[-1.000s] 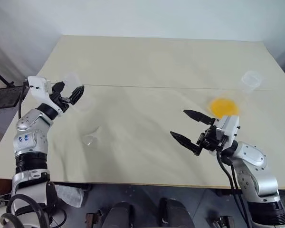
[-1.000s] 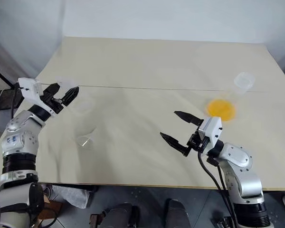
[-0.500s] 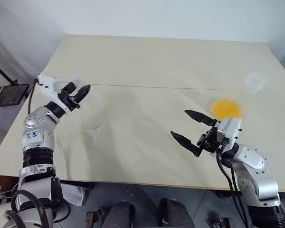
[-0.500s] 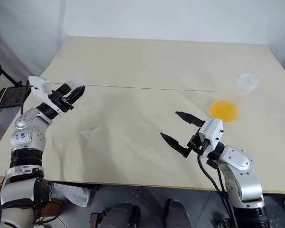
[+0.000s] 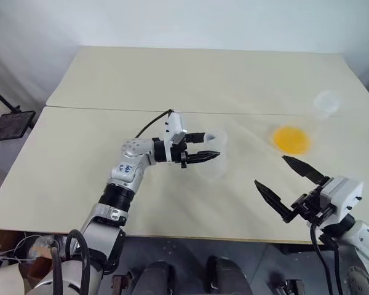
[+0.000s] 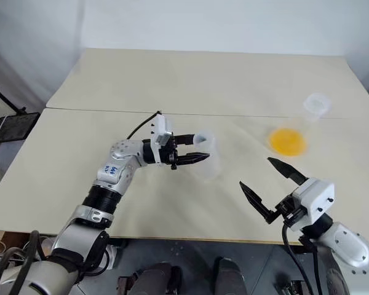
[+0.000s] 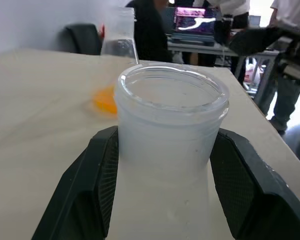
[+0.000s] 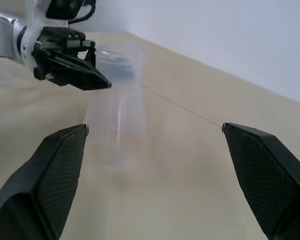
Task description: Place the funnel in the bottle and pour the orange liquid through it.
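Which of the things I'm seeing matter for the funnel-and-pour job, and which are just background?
For the job:
- bottle, held at the neck by the left gripper
- orange liquid in a clear flask
- right gripper, open, holding nothing

Just about:
- table
- people and a lit screen beyond the table

A beige table of two boards is seen, with a thin seam running across it. A black stand is set beside its left edge. People and a lit screen are seen beyond the table.
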You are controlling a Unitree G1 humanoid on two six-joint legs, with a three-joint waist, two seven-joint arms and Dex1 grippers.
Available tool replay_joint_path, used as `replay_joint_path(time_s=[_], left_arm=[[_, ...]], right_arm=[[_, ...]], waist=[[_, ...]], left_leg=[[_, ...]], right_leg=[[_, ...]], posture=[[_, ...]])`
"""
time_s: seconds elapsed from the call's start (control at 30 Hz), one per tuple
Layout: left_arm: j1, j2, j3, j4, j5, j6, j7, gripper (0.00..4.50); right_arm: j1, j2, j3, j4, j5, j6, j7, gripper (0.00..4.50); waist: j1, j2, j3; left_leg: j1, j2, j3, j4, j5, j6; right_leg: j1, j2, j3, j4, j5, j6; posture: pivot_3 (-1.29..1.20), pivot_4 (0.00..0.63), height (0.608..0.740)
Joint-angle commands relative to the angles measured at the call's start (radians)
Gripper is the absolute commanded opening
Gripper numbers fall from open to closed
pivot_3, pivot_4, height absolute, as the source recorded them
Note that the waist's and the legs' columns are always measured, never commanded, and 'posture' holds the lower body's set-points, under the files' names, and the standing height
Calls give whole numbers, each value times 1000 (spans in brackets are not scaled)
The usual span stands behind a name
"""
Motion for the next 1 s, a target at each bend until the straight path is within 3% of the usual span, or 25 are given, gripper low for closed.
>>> replay_joint_path(time_s=[0.03, 0.37, 0.6, 0.8, 0.9, 1.0], left_arm=[[-42, 6, 19, 24, 10, -51, -30, 2364], [-63, -10, 36, 107, 41, -127, -33, 2364], [-62, 24, 99, 82, 11, -135, -40, 4452], [-50, 134, 172, 78, -36, -119, -141, 4452], [-44, 190, 221, 73, -30, -192, -123, 4452], [28, 304, 301, -23, -97, -69, -140, 4452]], right_arm=[[20, 11, -18, -69, -2, -3, -38, 4500], [-5, 5, -5, -54, -1, -7, -63, 4500], [-56, -8, 22, -22, 8, 6, -44, 4500], [-111, -30, 37, 24, 25, 19, -1, 4500], [-150, -44, 47, 60, 34, 22, 27, 4500], [-219, -58, 84, 87, 56, 34, 63, 4500]], waist=[[3, 0, 0], [10, 0, 0], [7, 0, 0], [5, 0, 0], [4, 0, 0], [3, 0, 0]], left_leg=[[0, 0, 0, 0, 0, 0], [-1, -4, -2, 1, 1, 2], [-1, -4, -2, 1, 1, 2], [-1, -3, -3, 1, 1, 2], [-1, -3, -3, 1, 1, 2], [-1, -4, -5, 1, 1, 2]], right_leg=[[0, 0, 0, 0, 0, 0], [1, -3, 0, 0, 0, 0], [1, -3, 0, 0, 0, 0], [1, -3, -1, 0, 0, 0], [0, -3, -1, 1, 0, 0], [1, -4, -2, 1, 0, 0]], posture=[[0, 150, 740], [0, 150, 740], [0, 150, 740], [0, 150, 740], [0, 150, 740], [0, 150, 740]])
